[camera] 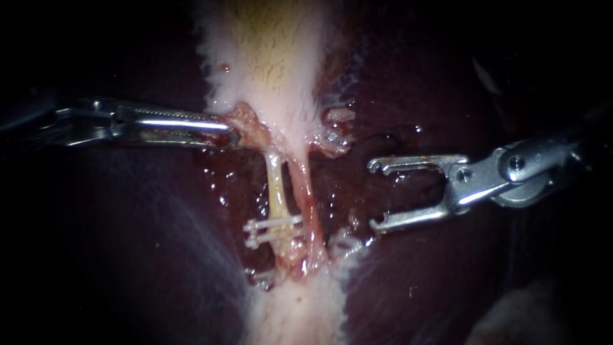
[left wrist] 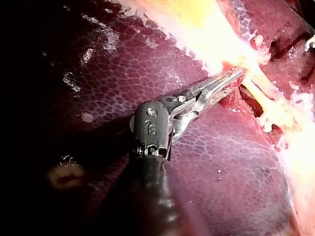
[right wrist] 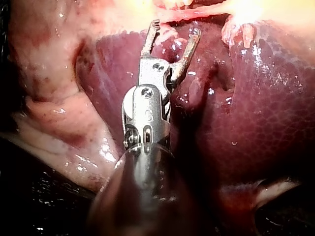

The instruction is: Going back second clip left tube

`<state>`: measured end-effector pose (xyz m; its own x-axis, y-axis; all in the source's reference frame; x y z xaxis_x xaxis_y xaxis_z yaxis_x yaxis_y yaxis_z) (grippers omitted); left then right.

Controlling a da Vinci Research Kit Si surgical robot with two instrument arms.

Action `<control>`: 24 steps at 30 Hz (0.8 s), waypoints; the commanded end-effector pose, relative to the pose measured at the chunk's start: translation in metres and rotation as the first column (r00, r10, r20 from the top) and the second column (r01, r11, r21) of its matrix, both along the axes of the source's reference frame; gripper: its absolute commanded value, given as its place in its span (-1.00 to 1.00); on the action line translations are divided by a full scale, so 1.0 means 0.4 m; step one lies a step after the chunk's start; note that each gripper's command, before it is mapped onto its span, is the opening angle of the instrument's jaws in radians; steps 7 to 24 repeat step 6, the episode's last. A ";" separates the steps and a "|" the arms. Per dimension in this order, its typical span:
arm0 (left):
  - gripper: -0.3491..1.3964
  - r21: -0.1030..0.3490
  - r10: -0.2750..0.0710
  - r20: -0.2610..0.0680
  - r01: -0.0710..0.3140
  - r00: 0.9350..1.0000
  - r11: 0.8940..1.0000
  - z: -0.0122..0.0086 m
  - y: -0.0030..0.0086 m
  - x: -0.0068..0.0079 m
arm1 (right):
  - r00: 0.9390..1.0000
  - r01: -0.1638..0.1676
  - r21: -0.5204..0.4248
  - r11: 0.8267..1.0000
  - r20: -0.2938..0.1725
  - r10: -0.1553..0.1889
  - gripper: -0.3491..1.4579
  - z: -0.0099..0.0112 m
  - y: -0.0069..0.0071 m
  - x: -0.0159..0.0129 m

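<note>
Left tube (camera: 276, 191) as landmark: two clips (camera: 271, 223) cross its lower part; the right tube (camera: 305, 191) runs just beside it; the left instrument (camera: 234, 135) grips tissue (camera: 247, 120) at its upper left; the right instrument (camera: 375, 195), jaws apart, lies to its right, over the liver (camera: 408, 275).

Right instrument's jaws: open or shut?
Open. The right instrument shows a wide gap between its jaws, with nothing held; they stand apart from the clips.

The left tube (camera: 275, 191), pale yellow and thin, runs nearly upright, taut. Two white clips cross its lower stretch, slightly tilted: the upper clip (camera: 273, 223) just above the lower clip (camera: 274, 237), nearly parallel.
</note>
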<state>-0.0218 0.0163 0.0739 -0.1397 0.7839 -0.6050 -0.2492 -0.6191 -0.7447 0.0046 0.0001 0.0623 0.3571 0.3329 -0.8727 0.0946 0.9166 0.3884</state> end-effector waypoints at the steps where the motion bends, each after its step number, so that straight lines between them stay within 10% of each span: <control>1: -1.00 0.000 -0.001 -0.001 0.001 1.000 1.000 0.0000 0.0000 0.0000 | 1.000 0.001 0.000 1.000 0.000 -0.001 -0.06 0.0000 0.0000 0.0000; 24: -1.00 0.000 0.000 0.000 0.000 1.000 1.000 0.0000 0.0000 0.0002 | 1.000 0.000 0.000 1.000 0.000 0.000 -0.06 -0.0001 0.0000 0.0000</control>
